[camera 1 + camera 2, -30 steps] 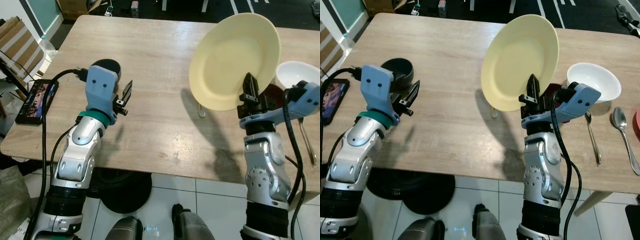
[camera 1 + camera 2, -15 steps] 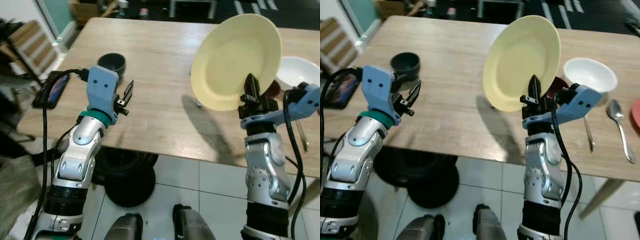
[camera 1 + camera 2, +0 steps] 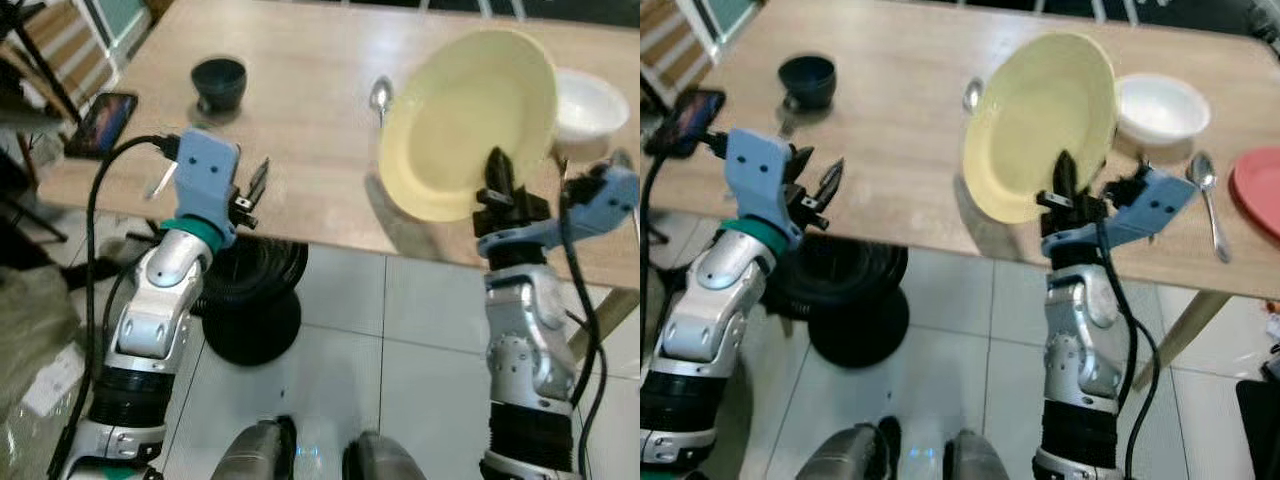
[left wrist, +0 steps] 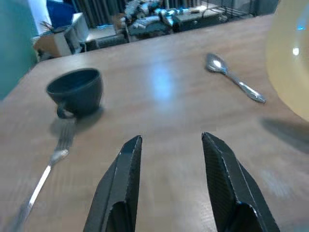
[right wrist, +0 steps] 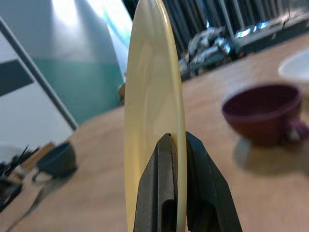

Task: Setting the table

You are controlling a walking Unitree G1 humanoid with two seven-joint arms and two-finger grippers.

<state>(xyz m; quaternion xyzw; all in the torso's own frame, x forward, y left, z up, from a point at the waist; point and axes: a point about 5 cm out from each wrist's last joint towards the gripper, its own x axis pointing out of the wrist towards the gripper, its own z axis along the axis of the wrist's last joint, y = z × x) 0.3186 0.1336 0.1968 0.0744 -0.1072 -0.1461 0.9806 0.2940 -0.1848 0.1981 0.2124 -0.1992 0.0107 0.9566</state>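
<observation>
Right pincer [image 3: 1065, 185] pinched the round pale-yellow glazed plate [image 3: 1040, 125] at its lower rim, on edge above the wooden table [image 3: 900, 130]; rigid, slippery, breakable. Left pincer [image 4: 169, 183] gaped empty.

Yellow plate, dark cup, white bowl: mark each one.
yellow plate [image 3: 462, 122], left eye view, centre of its face
dark cup [image 4: 75, 90], left wrist view, outer wall
white bowl [image 3: 1160, 107], right eye view, inside of the bowl
</observation>
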